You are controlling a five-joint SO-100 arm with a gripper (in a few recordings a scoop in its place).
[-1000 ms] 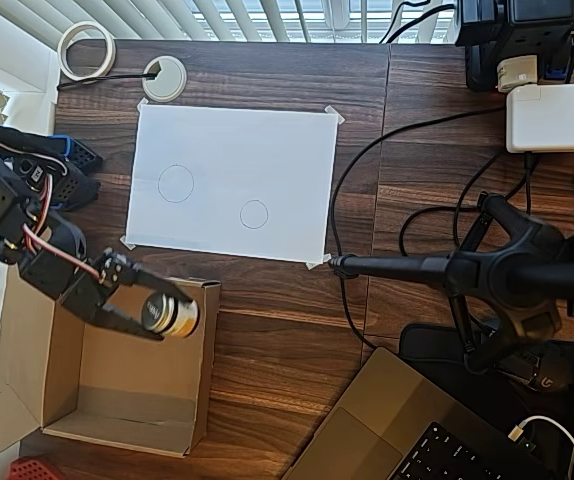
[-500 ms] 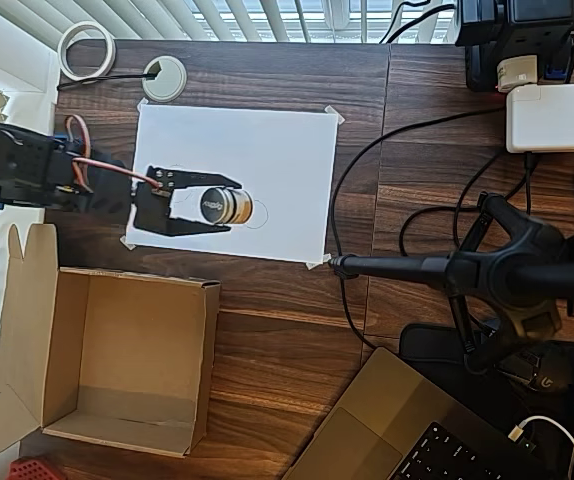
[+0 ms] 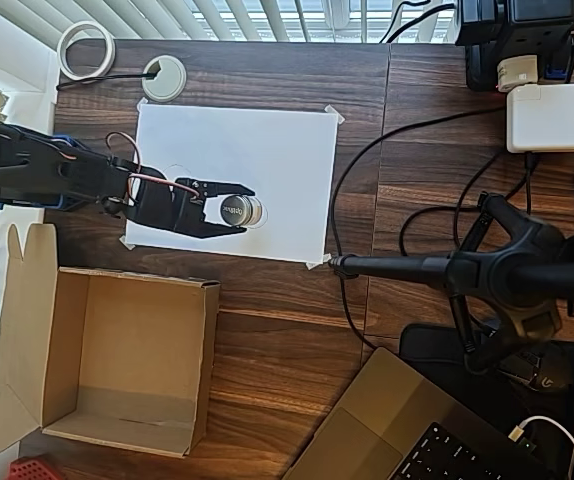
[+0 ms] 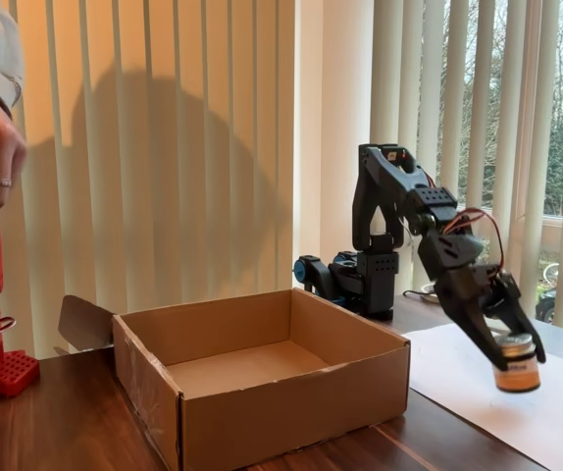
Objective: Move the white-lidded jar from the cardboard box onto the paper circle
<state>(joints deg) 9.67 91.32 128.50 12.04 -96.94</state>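
— Jar status? White-lidded jar (image 3: 237,211) is hanging just above the white paper (image 3: 267,150), right where the paper circle should be.

— Fingers (image 3: 229,209) are clenching its sides, keeping it upright for lowering; cardboard box (image 3: 127,360) is sitting emptied.
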